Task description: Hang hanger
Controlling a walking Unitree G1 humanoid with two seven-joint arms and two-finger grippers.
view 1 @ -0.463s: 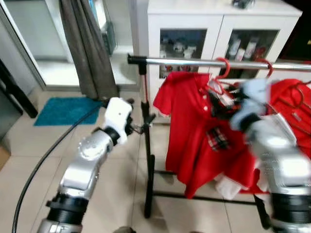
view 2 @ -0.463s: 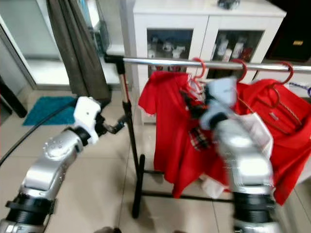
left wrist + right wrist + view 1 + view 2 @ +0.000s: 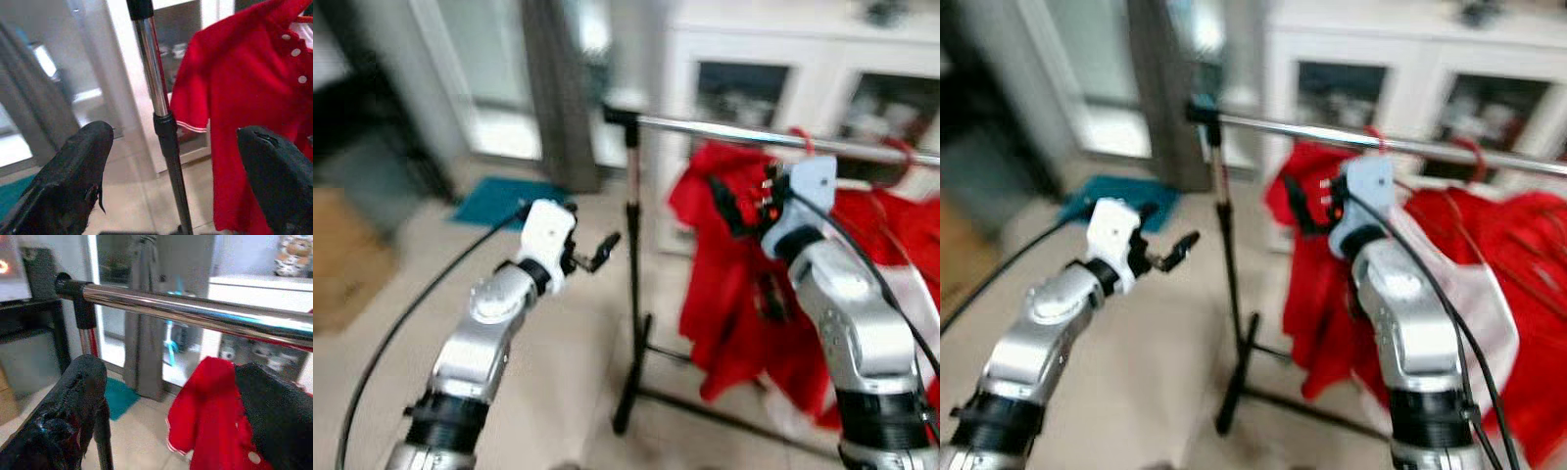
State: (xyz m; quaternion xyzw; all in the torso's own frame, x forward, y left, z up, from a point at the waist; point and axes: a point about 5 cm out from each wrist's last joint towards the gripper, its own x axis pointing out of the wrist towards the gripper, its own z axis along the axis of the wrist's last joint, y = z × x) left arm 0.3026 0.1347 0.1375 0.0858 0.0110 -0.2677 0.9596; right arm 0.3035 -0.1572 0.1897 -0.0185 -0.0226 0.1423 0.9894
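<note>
A chrome rail (image 3: 783,137) carries red shirts (image 3: 724,284) on red hangers (image 3: 800,137). My right gripper (image 3: 729,211) is raised in front of the leftmost red shirt, just below the rail, open and holding nothing. In the right wrist view its fingers (image 3: 68,421) frame the rail (image 3: 195,308) and the shirt's sleeve (image 3: 210,406). My left gripper (image 3: 602,245) stands open and empty just left of the rack's upright post (image 3: 631,245). The left wrist view looks past its fingertips (image 3: 73,181) at the post (image 3: 159,98) and the shirt (image 3: 244,122).
A white glass-door cabinet (image 3: 803,49) stands behind the rack. A grey curtain (image 3: 553,98) hangs at the back left with a teal mat (image 3: 499,201) below it. A cardboard box (image 3: 342,255) is at far left. The rack's black base bar (image 3: 705,406) lies on the tiled floor.
The view has swung left and blurred, shifting the rack rightwards. My right gripper has drawn back from the hanger at the shirt's collar, leftwards across the shirt. The left arm holds its pose.
</note>
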